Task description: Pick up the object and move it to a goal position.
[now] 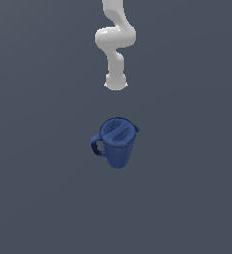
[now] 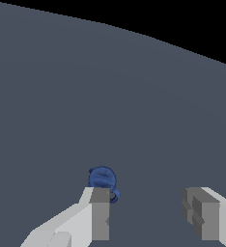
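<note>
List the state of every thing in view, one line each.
Pitcher: upright on the floor, handle toward the exterior view's left, not held.
Gripper: open, fingers spread wide with nothing between them, apart from the pitcher.
Arm: bent, away from the pitcher.

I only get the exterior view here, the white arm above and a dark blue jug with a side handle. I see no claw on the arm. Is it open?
Observer: Yes. The wrist view shows the gripper with two grey fingers spread wide, nothing between them.
Operator: Is the jug between them?
Observer: No. The dark blue pitcher sits beyond one finger, partly hidden behind its tip, off to the side of the gap.
Operator: Anything else nearby?
Observer: Only the plain grey floor, ending at a black edge.
</note>
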You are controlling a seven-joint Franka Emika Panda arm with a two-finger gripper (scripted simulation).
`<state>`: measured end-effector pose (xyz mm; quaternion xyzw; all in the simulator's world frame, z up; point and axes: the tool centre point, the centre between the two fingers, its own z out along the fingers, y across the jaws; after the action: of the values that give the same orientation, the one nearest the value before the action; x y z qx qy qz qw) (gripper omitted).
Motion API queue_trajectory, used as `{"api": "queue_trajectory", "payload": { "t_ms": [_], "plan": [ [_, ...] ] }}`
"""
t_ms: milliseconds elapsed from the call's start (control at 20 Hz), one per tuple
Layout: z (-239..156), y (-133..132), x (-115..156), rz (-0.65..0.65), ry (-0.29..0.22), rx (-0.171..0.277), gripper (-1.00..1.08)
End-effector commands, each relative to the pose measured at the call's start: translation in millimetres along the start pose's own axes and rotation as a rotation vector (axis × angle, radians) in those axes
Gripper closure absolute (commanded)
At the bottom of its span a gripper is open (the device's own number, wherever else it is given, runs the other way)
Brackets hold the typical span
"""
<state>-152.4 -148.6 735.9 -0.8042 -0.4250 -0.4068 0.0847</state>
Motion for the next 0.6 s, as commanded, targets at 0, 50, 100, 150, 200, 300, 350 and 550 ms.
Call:
{"api": "queue_trajectory", "payload": {
  "t_ms": [0,50,100,150,200,300,350,550],
  "plan": [
    [2.2,19.0,-20.7,-0.019,0.038,0.032,-0.20],
    [5.1,26.7,-29.7,-0.025,0.053,0.046,-0.20],
    [9.1,34.4,-38.9,-0.030,0.067,0.061,-0.20],
    [14.1,42.0,-48.2,-0.035,0.080,0.076,-0.20],
    [20.1,49.5,-57.6,-0.040,0.093,0.092,-0.20],
    [35.3,63.7,-76.9,-0.049,0.117,0.126,-0.20],
    [44.5,70.4,-86.5,-0.053,0.128,0.144,-0.20],
    [90.8,93.2,-125.4,-0.067,0.169,0.223,-0.20]
  ]
}}
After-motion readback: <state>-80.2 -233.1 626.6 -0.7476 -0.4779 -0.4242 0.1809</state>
